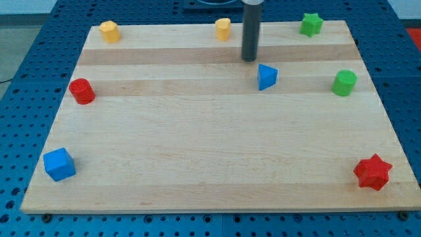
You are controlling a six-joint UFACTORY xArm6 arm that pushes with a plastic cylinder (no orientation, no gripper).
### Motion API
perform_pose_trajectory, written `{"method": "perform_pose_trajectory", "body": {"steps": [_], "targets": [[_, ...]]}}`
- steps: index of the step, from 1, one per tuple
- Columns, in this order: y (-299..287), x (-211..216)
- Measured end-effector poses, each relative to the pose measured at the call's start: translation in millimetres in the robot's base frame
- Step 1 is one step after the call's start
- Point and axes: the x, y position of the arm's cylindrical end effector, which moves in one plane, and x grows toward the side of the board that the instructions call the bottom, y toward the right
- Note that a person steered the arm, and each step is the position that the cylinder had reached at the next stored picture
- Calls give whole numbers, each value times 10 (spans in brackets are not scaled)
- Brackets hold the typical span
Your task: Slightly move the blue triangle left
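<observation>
A small blue triangle (266, 77) sat on the pale wooden desk (210, 164), right of centre toward the view's top. My tip (249, 60), the plain dark rod serving as the tool, stood just beside it on its upper left, apart, holding nothing. A green cylinder (344, 83) lay farther right.

Pale striped wooden board (197, 145) — blue triangle (266, 77), red star (373, 172).

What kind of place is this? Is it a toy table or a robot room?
Probably a robot lab. A wooden board lies on a blue bench full of holes, my tip hangs just up-left of the blue triangle, and blocks like the red star sit around.
</observation>
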Motion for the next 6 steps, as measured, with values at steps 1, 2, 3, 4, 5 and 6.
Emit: {"method": "perform_pose_trajectory", "body": {"steps": [1,2,3,4,5,6], "targets": [[347,38],[630,114],[711,175],[685,211],[399,350],[232,375]]}}
